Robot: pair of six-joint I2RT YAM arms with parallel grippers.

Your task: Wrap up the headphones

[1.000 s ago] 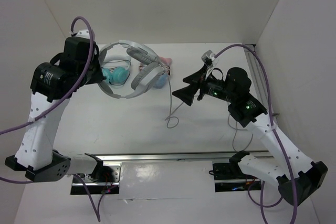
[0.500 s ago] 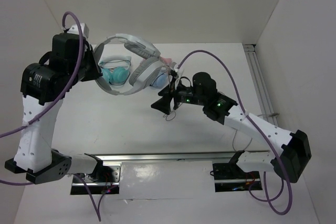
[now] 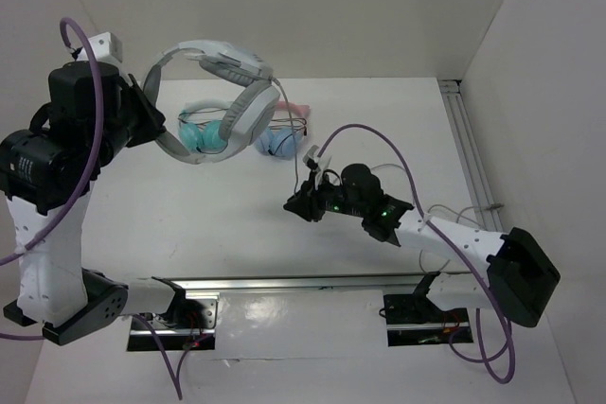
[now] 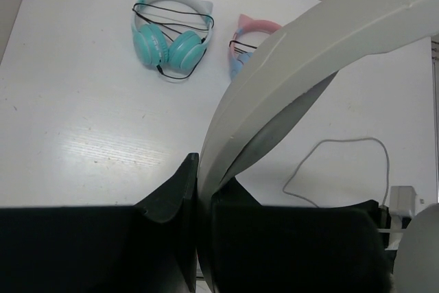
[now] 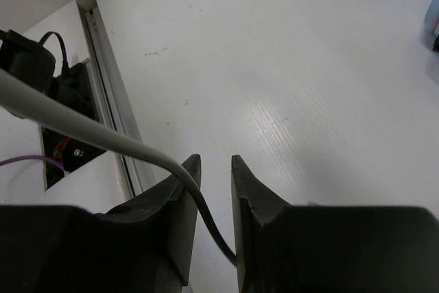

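Note:
The large light grey headphones (image 3: 244,113) hang in the air at the back left, held by the wide band. My left gripper (image 3: 151,120) is shut on that band (image 4: 329,39), which fills the gap between the jaws (image 4: 204,190). The thin grey cable (image 3: 310,153) drops from an ear cup toward the table's middle. There my right gripper (image 3: 295,205) sits low over the table, its jaws (image 5: 216,169) narrowed but still apart. The cable (image 5: 82,125) crosses the left finger and runs down between the two.
A smaller teal pair (image 3: 204,134) with a white band lies on the table under the lifted headphones. A blue pair with a pink band (image 3: 279,142) lies beside it. A metal rail (image 3: 284,283) runs along the near edge and another (image 3: 469,153) along the right wall.
The left arm has lifted the headphones up and to the left. The right arm has swung left and down to the hanging cable, and its jaws have narrowed around it.

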